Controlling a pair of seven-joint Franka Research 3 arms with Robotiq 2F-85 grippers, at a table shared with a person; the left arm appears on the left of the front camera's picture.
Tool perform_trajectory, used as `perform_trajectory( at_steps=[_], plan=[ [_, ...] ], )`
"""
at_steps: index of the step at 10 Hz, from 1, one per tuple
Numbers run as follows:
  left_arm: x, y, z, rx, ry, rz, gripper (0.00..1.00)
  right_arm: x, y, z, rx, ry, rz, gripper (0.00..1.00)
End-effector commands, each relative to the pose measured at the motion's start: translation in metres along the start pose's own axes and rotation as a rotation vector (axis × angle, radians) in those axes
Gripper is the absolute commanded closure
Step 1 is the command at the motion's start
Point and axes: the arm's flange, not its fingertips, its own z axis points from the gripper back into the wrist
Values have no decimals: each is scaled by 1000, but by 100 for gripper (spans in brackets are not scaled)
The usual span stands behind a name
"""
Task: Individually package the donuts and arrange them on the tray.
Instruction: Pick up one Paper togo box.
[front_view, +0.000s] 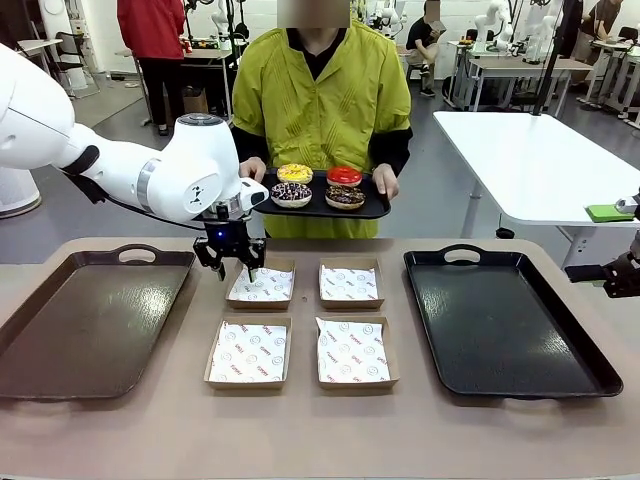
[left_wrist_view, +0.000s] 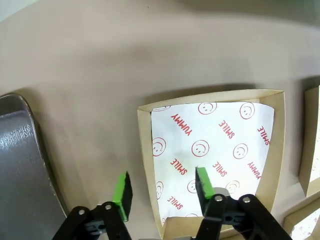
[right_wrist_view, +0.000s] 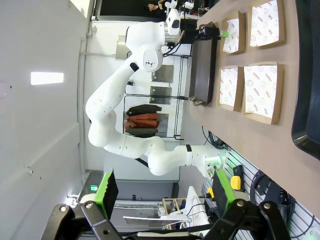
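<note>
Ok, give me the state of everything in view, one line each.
Left tool: open, one wall of the far-left box between its fingers.
Right tool: open, holding nothing.
Far-left box: open-topped, paper-lined, no donut inside.
Other three boxes: the same.
Donuts: all four unpackaged, on the held tray in the hands of the person.
Brown tray: flat on the table.
Black table tray: flat on the table.

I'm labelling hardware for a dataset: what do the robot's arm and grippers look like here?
The left arm is glossy white with rounded joints, a black cable alongside and a small blue light at the wrist. The left gripper and right gripper are black, their jaws tipped with green pads.
</note>
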Motion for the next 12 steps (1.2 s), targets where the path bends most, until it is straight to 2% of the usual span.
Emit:
perform_trajectory(
  at_steps=[1, 9, 11, 12],
  plan=[
    [1, 3, 5, -8, 7, -14, 100, 2, 0, 0, 18, -3, 5, 0],
    [-1, 4, 16, -34, 3, -12, 100, 2, 0, 0, 18, -3, 5, 0],
    [-5, 1, 39, -59, 53, 8, 100, 2, 0, 0, 18, -3, 5, 0],
    [-10, -1, 63, -75, 42, 2, 100, 2, 0, 0, 18, -3, 5, 0]
  ],
)
